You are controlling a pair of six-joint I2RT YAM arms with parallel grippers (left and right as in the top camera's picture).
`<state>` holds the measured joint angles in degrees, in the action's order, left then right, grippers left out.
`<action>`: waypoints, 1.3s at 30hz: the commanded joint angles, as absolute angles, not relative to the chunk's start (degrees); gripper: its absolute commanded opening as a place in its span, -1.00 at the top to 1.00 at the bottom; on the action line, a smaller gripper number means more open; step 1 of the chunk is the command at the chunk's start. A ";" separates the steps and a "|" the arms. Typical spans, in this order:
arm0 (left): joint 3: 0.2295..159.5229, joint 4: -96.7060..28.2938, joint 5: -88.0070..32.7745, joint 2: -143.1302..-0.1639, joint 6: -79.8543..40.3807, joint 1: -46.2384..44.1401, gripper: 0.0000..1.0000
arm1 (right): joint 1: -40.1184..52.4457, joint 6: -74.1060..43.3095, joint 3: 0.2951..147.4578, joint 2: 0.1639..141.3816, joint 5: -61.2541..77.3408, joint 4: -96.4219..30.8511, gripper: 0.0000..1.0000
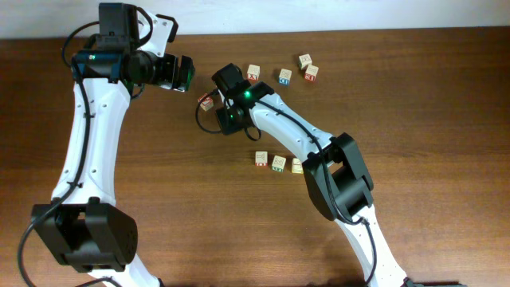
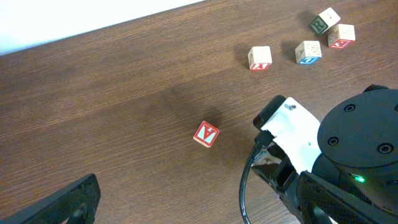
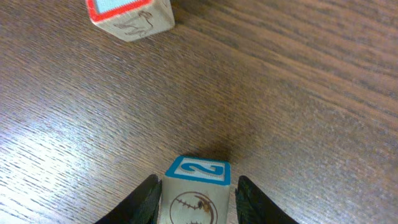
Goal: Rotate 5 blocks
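Blue-bordered pale wooden cube sits between the right jaws, which flank it closely; whether they pinch it, I cannot tell. Left jaws hang spread wide, empty. Pale wooden letter blocks lie on the brown table: a row at 4 o'clock of that cube, others at 2 o'clock.

Robot lab: wooden table, two arms.

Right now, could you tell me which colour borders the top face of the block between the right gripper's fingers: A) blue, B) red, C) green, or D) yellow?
A: the right wrist view shows a blue border on the block flanked by the right gripper.
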<state>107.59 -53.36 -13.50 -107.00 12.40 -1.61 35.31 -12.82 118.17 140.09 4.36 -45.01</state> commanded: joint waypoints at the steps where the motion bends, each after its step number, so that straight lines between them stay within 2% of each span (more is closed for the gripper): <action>1: 108.49 -53.28 -13.54 -107.15 12.91 -1.72 -0.98 | 35.73 -12.45 117.34 141.18 3.84 -45.56 0.20; 2: 108.49 -53.30 -13.54 -107.15 12.91 -1.72 -0.98 | 35.73 -12.45 117.25 141.18 3.84 -45.39 0.21; 6: 108.49 -53.30 -13.54 -107.15 12.91 -1.72 -0.98 | 35.73 -12.45 117.27 141.16 3.86 -44.75 0.49; 12: 108.49 -53.30 -13.54 -107.15 12.93 -1.72 -0.98 | 35.73 -12.97 117.32 133.08 5.85 -50.65 0.49; 14: 108.49 -53.30 -13.54 -107.15 12.91 -1.72 -0.98 | 35.73 -16.82 117.32 131.20 5.78 -55.57 0.55; 15: 108.49 -53.30 -13.54 -107.15 12.91 -1.72 -0.98 | 35.73 -19.84 117.27 131.24 5.78 -58.52 0.67; 16: 108.49 -53.28 -13.54 -107.15 12.91 -1.72 -0.98 | 35.75 -21.76 117.01 131.61 5.78 -60.36 0.70; 19: 108.49 -53.30 -13.54 -107.15 12.93 -1.72 -0.98 | 36.80 -27.57 111.55 131.66 5.32 -60.64 0.69; 22: 108.49 -53.28 -13.54 -107.15 12.91 -1.72 -0.98 | 37.56 -29.36 107.22 131.66 5.41 -59.22 0.60; 26: 108.49 -53.28 -13.54 -107.15 12.91 -1.72 -0.98 | 38.33 -29.71 106.06 131.66 5.63 -58.76 0.59; 29: 108.49 -53.30 -13.54 -107.15 12.91 -1.72 -0.98 | 38.35 -29.69 106.06 131.61 6.37 -58.78 0.37; 33: 108.49 -53.30 -13.54 -107.15 12.91 -1.72 -0.98 | 38.35 -29.67 106.08 131.59 9.08 -59.66 0.31; 36: 108.49 -53.30 -13.54 -107.15 12.91 -1.72 -0.98 | 38.22 -29.39 106.50 128.84 8.10 -60.71 0.18; 39: 108.49 -53.28 -13.54 -107.15 12.91 -1.72 -0.98 | 38.20 -29.39 106.96 123.28 3.44 -60.75 -0.04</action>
